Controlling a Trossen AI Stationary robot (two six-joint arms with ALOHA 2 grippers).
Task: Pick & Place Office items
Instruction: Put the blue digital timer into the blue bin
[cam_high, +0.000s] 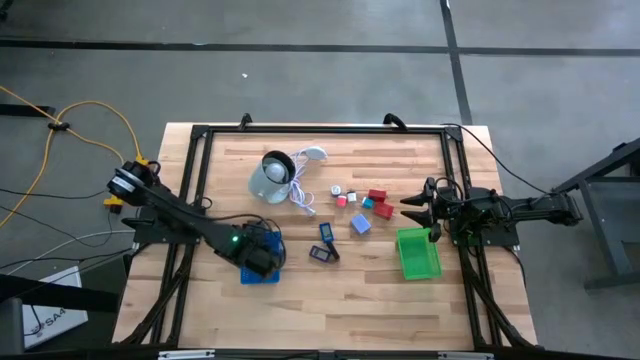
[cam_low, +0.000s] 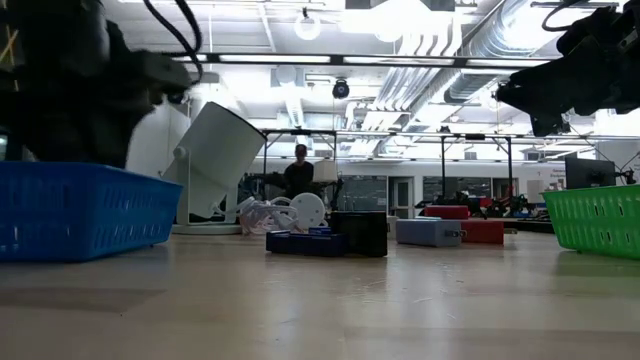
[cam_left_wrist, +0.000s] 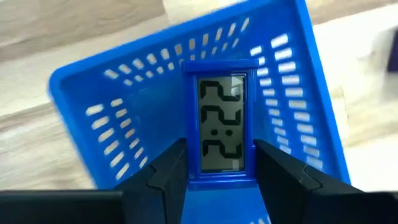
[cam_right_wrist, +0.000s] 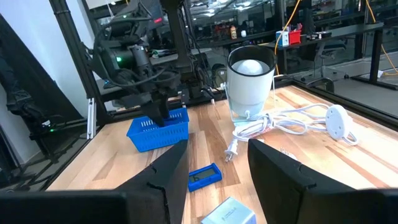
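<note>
Left gripper (cam_left_wrist: 214, 177): clamped on blue-framed digital clock (cam_left_wrist: 220, 127) above blue slotted plastic basket (cam_left_wrist: 112, 87).
Risk: if you release off-centre, it catches the rim.
Right gripper (cam_right_wrist: 217, 171): waiting, fingers apart, empty.

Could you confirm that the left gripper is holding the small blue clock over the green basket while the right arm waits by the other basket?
Not quite: the left gripper holds the blue clock over the blue basket, not the green one, as the left wrist view shows. The right gripper does wait by the green basket.
</note>
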